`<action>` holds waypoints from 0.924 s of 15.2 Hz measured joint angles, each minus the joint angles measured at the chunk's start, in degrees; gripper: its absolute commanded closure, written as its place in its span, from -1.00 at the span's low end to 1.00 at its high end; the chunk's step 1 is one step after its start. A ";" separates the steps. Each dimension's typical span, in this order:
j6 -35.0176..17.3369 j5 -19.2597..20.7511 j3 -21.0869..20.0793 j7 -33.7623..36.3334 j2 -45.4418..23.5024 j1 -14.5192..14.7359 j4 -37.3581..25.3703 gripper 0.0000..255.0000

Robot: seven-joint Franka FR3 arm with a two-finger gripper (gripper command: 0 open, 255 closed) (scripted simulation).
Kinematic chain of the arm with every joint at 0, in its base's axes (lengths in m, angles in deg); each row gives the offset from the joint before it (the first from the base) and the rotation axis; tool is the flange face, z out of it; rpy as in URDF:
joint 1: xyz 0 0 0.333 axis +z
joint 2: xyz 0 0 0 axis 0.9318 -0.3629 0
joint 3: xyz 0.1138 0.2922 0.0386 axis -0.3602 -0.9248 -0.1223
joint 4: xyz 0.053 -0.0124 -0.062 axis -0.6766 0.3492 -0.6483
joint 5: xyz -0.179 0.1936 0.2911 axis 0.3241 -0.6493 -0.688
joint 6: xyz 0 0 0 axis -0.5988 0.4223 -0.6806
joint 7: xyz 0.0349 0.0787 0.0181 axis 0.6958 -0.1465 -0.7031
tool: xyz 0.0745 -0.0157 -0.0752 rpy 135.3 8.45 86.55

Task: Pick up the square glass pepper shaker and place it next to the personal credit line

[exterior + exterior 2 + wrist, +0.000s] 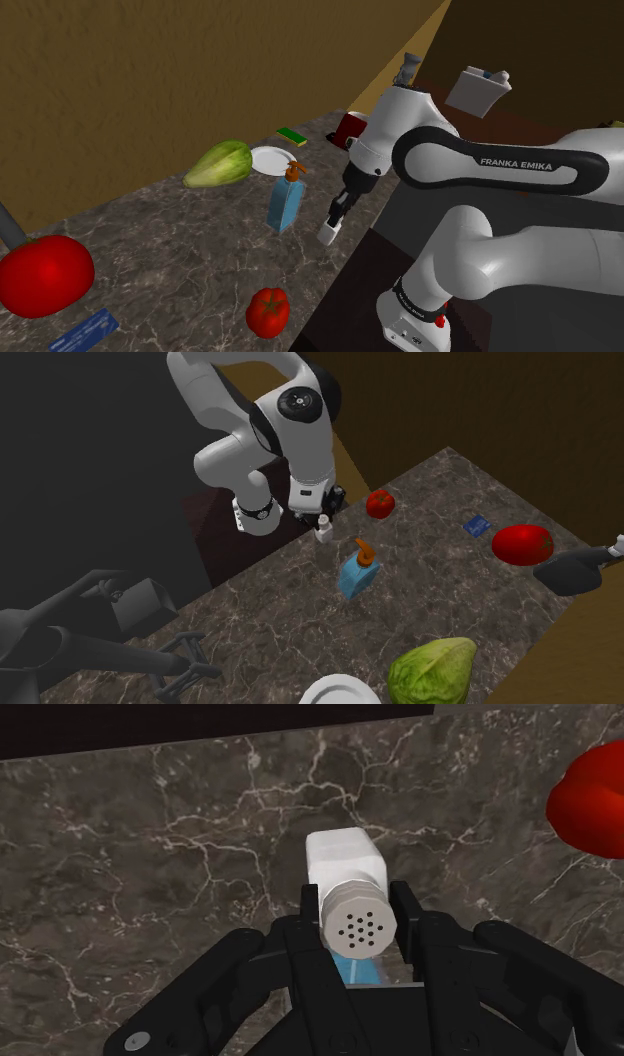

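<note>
We see the counter (pixel 170 255) as dark polished stone, marble-like, threaded with pale veins. The pepper shaker (pixel 344 864) has a plain white, matt body, and its cap (pixel 357 922) looks like dull grey metal with punched holes. The jaws are matt black. The arm (pixel 520 250) wears a smooth, glossy white shell. At the shoulder view's eight o'clock, the tomato (pixel 42 275) shines glossy red. The bottle (pixel 285 205) looks like smooth blue plastic.

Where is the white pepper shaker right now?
In the shoulder view the pepper shaker is clasped in the pincer at the edge of the counter, just right of the blue soap bottle.
</note>
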 measured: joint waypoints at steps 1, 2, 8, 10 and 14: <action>0.83 0.07 -0.02 0.24 0.12 0.01 -0.72 1.00; 1.54 0.24 0.11 0.28 0.18 -0.09 -1.37 1.00; 6.67 1.41 1.07 0.62 0.79 -0.71 -5.90 1.00; 8.06 1.54 1.11 0.94 0.76 -0.73 -7.35 1.00; 11.15 2.10 1.59 1.26 0.60 -0.98 -10.62 1.00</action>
